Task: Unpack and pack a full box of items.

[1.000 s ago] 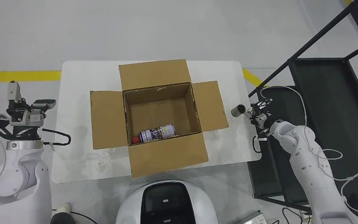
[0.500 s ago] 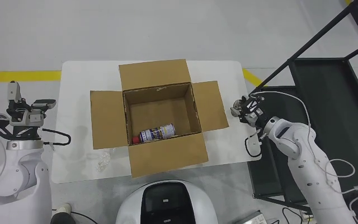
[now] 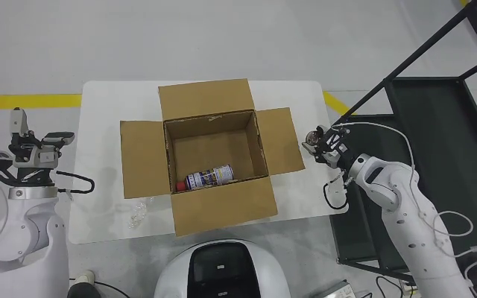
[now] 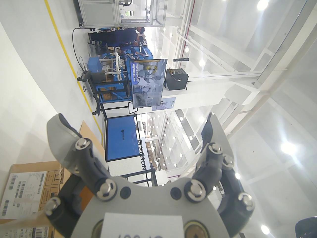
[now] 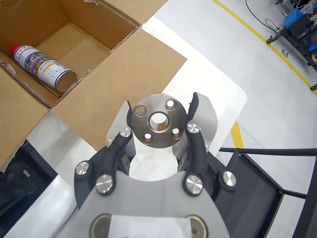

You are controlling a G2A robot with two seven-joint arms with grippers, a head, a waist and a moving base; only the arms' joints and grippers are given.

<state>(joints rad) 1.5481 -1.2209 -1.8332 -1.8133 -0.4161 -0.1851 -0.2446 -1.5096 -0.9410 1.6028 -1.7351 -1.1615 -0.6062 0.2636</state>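
Between the right fingers (image 5: 203,115), clamped on its rim, is the flange (image 5: 158,120); the box (image 5: 74,3) lies just ahead of them. I would carry the flange over the opening and lower it clear of the can (image 5: 43,68) before releasing. The left fingers (image 4: 62,134) stand apart, empty.

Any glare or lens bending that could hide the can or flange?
Left wrist view: ceiling lamps flare behind the open-jawed left gripper. Right wrist view: yellow floor line bows; round steel flange and white-labelled spray can are evenly lit. Top view: even light.
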